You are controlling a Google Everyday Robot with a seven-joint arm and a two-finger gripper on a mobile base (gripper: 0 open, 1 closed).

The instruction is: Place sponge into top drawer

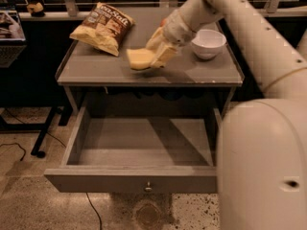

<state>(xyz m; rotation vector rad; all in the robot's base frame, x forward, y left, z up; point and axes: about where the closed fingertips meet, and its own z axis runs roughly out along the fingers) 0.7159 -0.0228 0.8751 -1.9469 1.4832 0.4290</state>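
Foam, pale yellow and soft with rounded edges, makes up the one sponge (138, 59). It is pinched at its right end between the closed fingers of the gripper (159, 55), low over the grey table (96, 71). One crinkled chip bag (103, 27) and one smooth white bowl (208, 43) sit on that top. Below, the top drawer (96, 180) stands pulled out, with one small round knob (148, 187).

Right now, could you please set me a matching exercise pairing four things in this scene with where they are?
Things:
1 sponge
2 chip bag
3 white bowl
4 top drawer

Places:
A back right of the tabletop
B pulled open below the tabletop
C at the gripper, mid-tabletop
D back left of the tabletop

Pairs: 1-C, 2-D, 3-A, 4-B.
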